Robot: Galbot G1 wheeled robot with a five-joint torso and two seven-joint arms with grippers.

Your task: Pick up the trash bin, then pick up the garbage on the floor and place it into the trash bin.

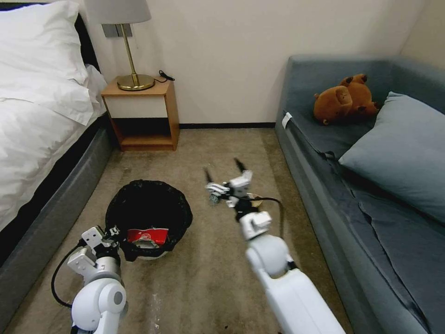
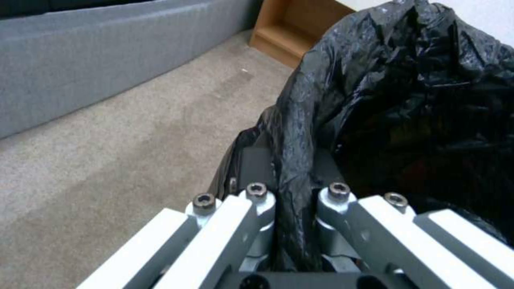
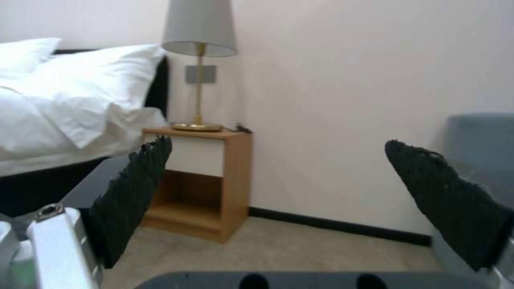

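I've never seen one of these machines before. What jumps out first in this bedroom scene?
The black-lined trash bin sits low on the carpet between the bed and the sofa, its rim pinched by the left pincer, with a red-and-white wrapper already inside. The right pincer hangs open and empty over the carpet beside it. Behind them, a brown plush toy lies on the grey sofa.

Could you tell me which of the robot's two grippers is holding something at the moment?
The left gripper: it is clamped on the black-bagged rim of the trash bin. The right gripper hangs open in the air with nothing between its fingers.
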